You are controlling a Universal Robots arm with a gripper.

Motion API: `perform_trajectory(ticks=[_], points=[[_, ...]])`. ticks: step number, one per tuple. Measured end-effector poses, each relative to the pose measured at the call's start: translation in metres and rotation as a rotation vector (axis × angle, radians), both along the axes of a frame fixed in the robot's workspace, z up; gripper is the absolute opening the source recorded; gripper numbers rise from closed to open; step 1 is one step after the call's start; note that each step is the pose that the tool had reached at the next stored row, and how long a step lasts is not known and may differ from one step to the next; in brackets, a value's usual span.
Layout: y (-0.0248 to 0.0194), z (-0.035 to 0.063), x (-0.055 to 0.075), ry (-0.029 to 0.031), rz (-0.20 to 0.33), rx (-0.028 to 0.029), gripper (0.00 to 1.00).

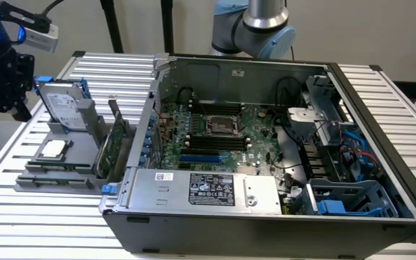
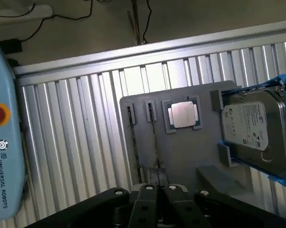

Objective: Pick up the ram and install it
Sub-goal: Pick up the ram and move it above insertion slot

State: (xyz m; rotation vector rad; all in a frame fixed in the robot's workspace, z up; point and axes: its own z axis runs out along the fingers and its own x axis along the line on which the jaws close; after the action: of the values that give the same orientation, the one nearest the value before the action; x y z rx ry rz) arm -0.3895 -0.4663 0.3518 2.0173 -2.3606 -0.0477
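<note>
My gripper [image 2: 159, 190] hangs above the gray parts holder [image 2: 180, 156], which sits to the exterior view's left of the open PC case [image 1: 266, 227]. Pads look pressed together, nothing between them. Ram [image 2: 154, 140] stands on edge in a holder slot, just beside the CPU [image 2: 183, 115], w/ the HDD [image 2: 256, 128] on the CPU's far side. Gripper's clear of the ram, no contact.

My hand [image 2: 159, 190] is matt black. The bench [image 2: 71, 142] is ribbed, satiny metal; the grey holder [image 2: 180, 156] looks matt plastic; the processor [image 2: 182, 114] is silvery metal, the hard drive [image 2: 256, 135] smooth metal.
</note>
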Motion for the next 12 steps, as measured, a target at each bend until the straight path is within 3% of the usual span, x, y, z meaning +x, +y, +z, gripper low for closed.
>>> perform_trajectory(ticks=[5, 11, 12], points=[[-0.0007, -0.0047, 0.000, 0.0030, 0.071, 0.0001, 0.00], [-0.0096, -0.0154, 0.000, 0.0028, 0.082, 0.0020, 0.00], [-0.0105, -0.0173, 0.000, 0.0027, 0.082, 0.0029, 1.00]])
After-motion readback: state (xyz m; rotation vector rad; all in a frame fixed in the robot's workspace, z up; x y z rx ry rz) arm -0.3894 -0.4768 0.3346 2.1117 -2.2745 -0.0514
